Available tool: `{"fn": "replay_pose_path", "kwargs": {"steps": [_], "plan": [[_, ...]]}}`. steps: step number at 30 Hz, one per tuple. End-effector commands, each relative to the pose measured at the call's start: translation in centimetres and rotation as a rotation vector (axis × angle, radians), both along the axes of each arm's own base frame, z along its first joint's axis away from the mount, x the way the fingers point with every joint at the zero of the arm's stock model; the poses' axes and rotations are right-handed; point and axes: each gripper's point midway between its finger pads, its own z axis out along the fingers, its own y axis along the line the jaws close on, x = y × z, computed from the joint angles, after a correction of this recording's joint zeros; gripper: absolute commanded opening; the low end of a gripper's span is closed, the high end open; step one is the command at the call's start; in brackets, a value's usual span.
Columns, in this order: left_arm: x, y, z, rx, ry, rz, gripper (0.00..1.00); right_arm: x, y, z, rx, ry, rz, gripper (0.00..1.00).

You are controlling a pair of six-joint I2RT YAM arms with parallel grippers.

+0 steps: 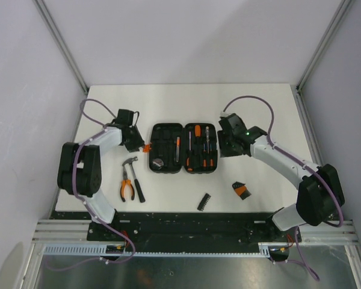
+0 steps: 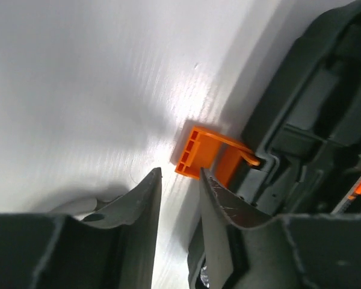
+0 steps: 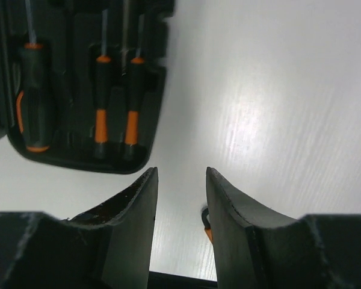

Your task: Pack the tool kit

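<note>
Tool kit (image 1: 166, 137) lies open and flat in the middle of the white table (image 1: 259, 108), both halves face up, side by side left and right. Its orange latch (image 1: 147, 147) sticks out from the left edge and rests on the table. The right half holds a row of screwdrivers (image 1: 198, 158) with black and orange handles, seated in their slots. The left half has an orange and silver utility knife and a small round silver item near its near-left corner; what that item is I cannot tell.

Left gripper (image 1: 139, 144) sits low, just left of the case, pointing at the latch. In the left wrist view the left gripper (image 2: 180, 174) shows a narrow gap between its fingers (image 2: 147, 205), with nothing clamped. The latch (image 2: 198, 150) is just past the tips, apart from both.

Right gripper (image 1: 224, 146) sits just right of the case. In the right wrist view the right gripper (image 3: 182, 171) has its fingers (image 3: 228, 205) moderately apart over bare table, holding nothing. The case corner and the screwdrivers (image 3: 102, 114) are up and to the left in that view.

Loose tools are on the table near of the case. A hammer (image 1: 137, 180) and orange-handled pliers (image 1: 126, 177) lie side by side at near left. A black bit strip (image 1: 204, 201) and a small black-and-orange piece (image 1: 240, 191) lie at near right, apart from each other.
</note>
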Motion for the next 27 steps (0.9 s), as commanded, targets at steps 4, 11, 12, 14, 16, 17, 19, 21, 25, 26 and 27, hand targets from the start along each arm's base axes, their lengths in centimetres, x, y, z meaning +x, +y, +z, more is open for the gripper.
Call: {"fn": "replay_pose_path", "kwargs": {"steps": [4, 11, 12, 14, 16, 17, 19, 21, 25, 26, 27], "plan": [[0.0, -3.3, -1.2, -0.082, 0.046, -0.072, 0.32, 0.3, 2.3, 1.6, 0.006, -0.104, 0.11, 0.42], [-0.9, -7.5, 0.3, -0.121, 0.02, -0.184, 0.3, 0.7, 3.3, 1.3, 0.036, -0.107, 0.137, 0.42], [-0.9, -8.1, 0.6, -0.125, 0.014, -0.199, 0.3, 0.8, 3.5, 1.1, 0.037, -0.106, 0.142, 0.42], [-0.9, -9.2, 1.0, -0.134, 0.005, -0.223, 0.3, 1.0, 3.7, 1.0, 0.042, -0.106, 0.15, 0.42], [-0.7, -9.8, 1.3, -0.129, -0.004, -0.236, 0.3, 1.2, 4.0, 0.9, 0.049, -0.111, 0.159, 0.42], [-0.5, -9.8, 1.4, -0.121, -0.01, -0.226, 0.31, 1.4, 4.1, 1.0, 0.054, -0.113, 0.162, 0.42], [-0.3, -9.0, 1.6, -0.09, -0.025, -0.192, 0.33, 1.6, 4.2, 1.0, 0.064, -0.118, 0.164, 0.42], [-0.4, -7.9, 2.3, -0.054, -0.048, -0.154, 0.37, 1.8, 4.3, 1.2, 0.072, -0.129, 0.164, 0.42], [-1.0, -4.9, 4.7, 0.032, -0.112, -0.078, 0.55, 2.2, 5.6, 1.8, 0.112, -0.148, 0.197, 0.44], [-1.2, -4.3, 5.3, 0.049, -0.125, -0.062, 0.59, 2.2, 6.2, 1.9, 0.122, -0.151, 0.211, 0.44], [-1.6, -3.5, 6.0, 0.062, -0.135, -0.044, 0.63, 2.3, 6.8, 2.2, 0.127, -0.158, 0.229, 0.45]]}}
